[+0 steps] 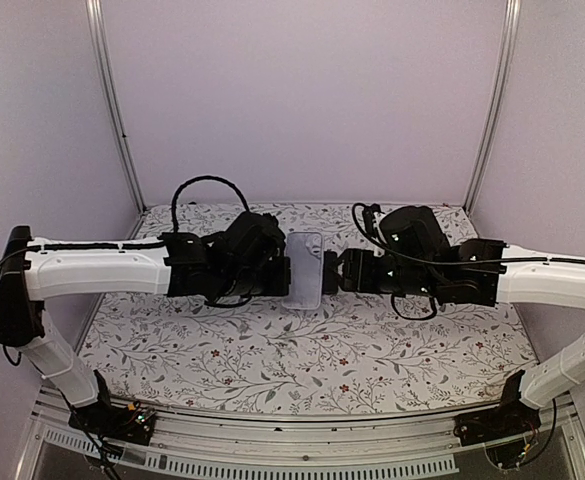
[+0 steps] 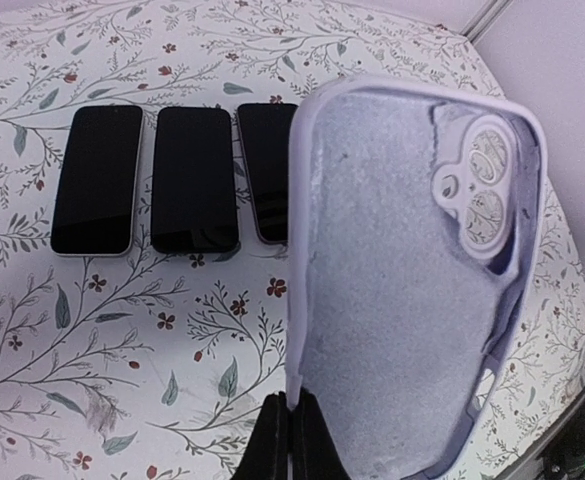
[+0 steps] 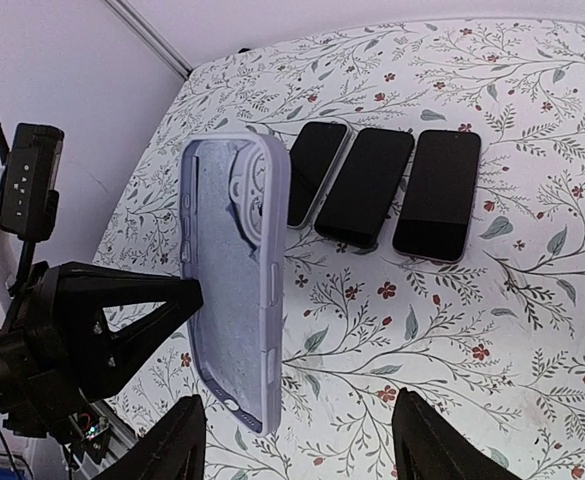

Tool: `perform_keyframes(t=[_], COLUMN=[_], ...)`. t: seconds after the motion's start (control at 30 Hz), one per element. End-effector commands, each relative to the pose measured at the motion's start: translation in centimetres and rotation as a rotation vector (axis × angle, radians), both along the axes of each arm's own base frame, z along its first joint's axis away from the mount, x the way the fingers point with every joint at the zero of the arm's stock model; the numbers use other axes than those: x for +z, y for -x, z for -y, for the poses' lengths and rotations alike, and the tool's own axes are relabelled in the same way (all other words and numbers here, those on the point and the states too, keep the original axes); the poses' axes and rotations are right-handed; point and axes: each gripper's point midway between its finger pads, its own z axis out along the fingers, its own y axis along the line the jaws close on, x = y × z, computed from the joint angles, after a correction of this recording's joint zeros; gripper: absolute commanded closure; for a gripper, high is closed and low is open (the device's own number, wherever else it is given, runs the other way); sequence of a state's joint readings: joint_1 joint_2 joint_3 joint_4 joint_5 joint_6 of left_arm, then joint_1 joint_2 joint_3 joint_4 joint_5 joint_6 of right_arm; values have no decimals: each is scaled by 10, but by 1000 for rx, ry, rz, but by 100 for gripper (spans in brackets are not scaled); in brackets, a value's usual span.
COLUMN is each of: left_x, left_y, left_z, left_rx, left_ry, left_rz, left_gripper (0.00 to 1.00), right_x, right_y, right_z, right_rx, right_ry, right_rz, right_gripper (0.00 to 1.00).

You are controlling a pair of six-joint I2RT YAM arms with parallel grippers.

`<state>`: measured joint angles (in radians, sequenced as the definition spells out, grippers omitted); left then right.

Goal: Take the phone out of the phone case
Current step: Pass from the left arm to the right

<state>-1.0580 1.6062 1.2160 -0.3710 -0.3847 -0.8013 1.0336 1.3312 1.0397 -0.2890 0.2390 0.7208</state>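
Nearest me, the left gripper (image 2: 292,445) is pinched fully closed on one edge of the phone case (image 2: 402,280) and holds it up in the air, clear of the table (image 1: 272,360). The right gripper (image 3: 302,440) hangs on the opposite side of the case, just beside it. Its jaws are spread wide with the case's edge between them, and I cannot tell whether a finger touches the shell.

The case itself is hollow. Its pale fuzzy lining lies bare from end to end, and the tablecloth's pattern shows through the camera cut-outs.

Beyond and below the case, three black phones (image 2: 194,180) lie flat in a tidy row on the cloth, close together and well apart from the case.

To my eye the removal is done, since the shell is empty. I cannot say which of the three phones came from it. All that seems left is to pass the case to the right gripper and set it down.
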Motion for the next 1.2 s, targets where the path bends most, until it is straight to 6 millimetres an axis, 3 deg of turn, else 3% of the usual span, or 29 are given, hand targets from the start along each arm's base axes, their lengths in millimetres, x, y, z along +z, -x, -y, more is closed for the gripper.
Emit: perform_keyframes(t=[0.0, 0.43, 0.83, 1.17], left_x=[2, 2, 0, 0], left_y=[-7, -9, -9, -8], left_z=[0, 0, -1, 1], left_rx=[42, 49, 52, 48], left_ry=[39, 60, 73, 94], left_rz=[-34, -50, -60, -69], left_gripper=[100, 100, 100, 100], right_x=[4, -5, -3, -27], right_y=[-6, -10, -5, -14], right_z=[-3, -8, -18, -29], right_rx=[-48, -60, -45, -56], right_ry=[41, 125, 130, 212], right_rz=[25, 34, 40, 21], right_gripper=[35, 51, 55, 59])
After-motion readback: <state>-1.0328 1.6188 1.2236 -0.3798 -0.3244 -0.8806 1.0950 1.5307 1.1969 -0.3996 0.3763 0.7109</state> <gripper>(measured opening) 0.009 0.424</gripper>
